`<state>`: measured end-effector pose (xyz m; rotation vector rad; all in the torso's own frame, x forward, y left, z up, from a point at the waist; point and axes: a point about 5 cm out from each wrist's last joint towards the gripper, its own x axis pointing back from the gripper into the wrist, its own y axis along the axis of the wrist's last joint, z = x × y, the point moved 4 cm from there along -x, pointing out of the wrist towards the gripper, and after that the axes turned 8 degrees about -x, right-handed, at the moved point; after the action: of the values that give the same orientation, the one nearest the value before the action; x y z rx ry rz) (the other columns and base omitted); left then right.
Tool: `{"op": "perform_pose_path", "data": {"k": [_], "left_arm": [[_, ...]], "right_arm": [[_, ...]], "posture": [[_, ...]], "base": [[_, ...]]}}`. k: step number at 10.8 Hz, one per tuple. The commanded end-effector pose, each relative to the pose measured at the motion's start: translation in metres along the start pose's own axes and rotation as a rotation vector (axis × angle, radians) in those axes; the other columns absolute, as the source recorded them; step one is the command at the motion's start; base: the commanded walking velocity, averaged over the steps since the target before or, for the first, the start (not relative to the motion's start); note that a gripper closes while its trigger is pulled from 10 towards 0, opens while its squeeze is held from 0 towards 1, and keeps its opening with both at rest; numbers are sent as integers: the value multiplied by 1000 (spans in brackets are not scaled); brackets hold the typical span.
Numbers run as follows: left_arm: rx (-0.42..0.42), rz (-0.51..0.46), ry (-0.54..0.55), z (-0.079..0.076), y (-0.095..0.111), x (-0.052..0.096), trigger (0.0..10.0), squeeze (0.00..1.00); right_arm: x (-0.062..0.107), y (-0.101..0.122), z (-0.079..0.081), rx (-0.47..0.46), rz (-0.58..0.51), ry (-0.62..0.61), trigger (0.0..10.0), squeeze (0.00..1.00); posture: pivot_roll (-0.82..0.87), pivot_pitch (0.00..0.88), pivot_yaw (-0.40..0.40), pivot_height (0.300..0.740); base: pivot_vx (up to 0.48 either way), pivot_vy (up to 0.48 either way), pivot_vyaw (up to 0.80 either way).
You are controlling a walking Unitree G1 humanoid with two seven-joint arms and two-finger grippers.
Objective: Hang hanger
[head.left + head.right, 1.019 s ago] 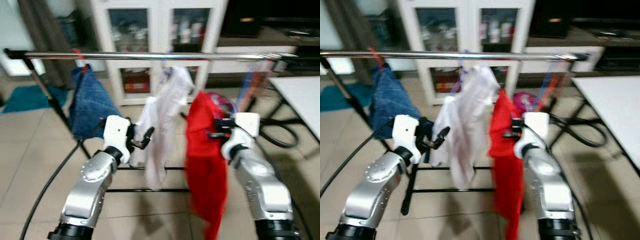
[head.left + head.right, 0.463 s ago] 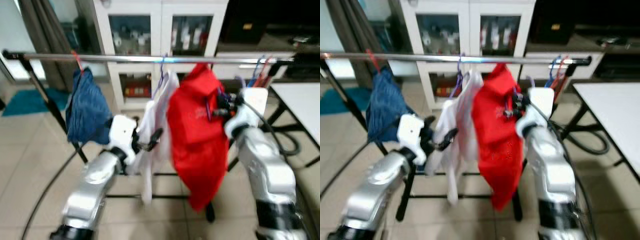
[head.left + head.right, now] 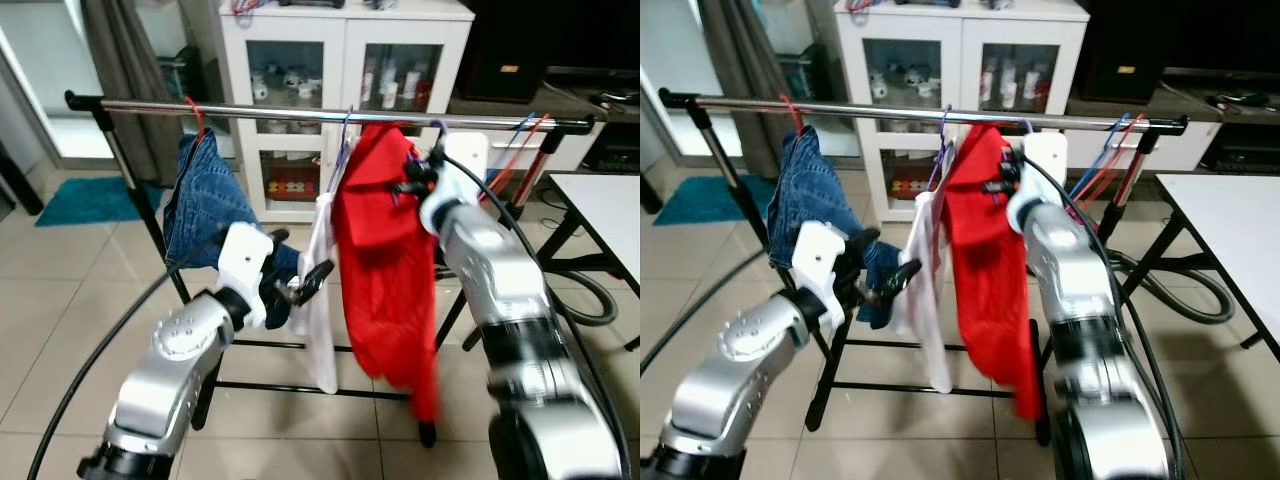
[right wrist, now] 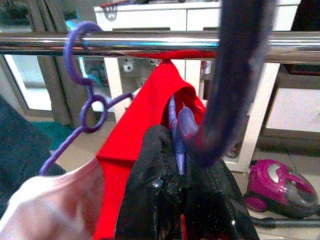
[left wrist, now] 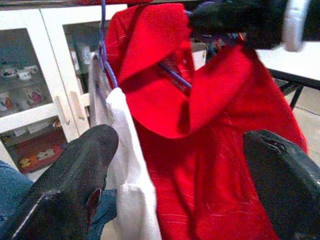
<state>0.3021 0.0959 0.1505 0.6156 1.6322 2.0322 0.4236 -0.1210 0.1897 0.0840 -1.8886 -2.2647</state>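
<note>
My right gripper [image 4: 176,165] has its fingers pinched shut on the neck of the purple hanger [image 4: 177,131], upper centre of the head frames, just under the rail [image 3: 320,112]. The hanger is thin, stiff plastic, light by my reckoning, but the red shirt [image 3: 385,270] draped over it is soft and will swing, so the neck is where I'd keep my hold. In the right wrist view the hook blurs across the rail, and I can't quite tell whether it has seated over it. My left gripper [image 3: 300,285] hovers lower left of centre, fingers spread and empty, near the white garment [image 3: 322,310]. The shirt hides the hanger's shoulders.
</note>
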Motion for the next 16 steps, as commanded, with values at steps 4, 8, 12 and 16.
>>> {"op": "perform_pose_path", "data": {"k": [4,8,12,16], "left_arm": [[14,28,72,9,1,7,10000,0],[11,24,49,4,8,11,10000,0],[26,3,-23,-12,22,22,10000,0],[14,25,-31,-13,26,32,10000,0]], "right_arm": [[-15,22,3,-5,-72,-1,10000,0],[-30,34,2,18,-68,-26,10000,0],[-36,45,-7,65,-27,-103,10000,0],[-37,61,-9,20,-60,-125,10000,0]], "posture": [[170,61,-17,740],[173,108,-20,740],[196,174,-38,740],[224,202,-43,740]], "base": [[0,0,0],[0,0,0],[0,0,0],[0,0,0]]}}
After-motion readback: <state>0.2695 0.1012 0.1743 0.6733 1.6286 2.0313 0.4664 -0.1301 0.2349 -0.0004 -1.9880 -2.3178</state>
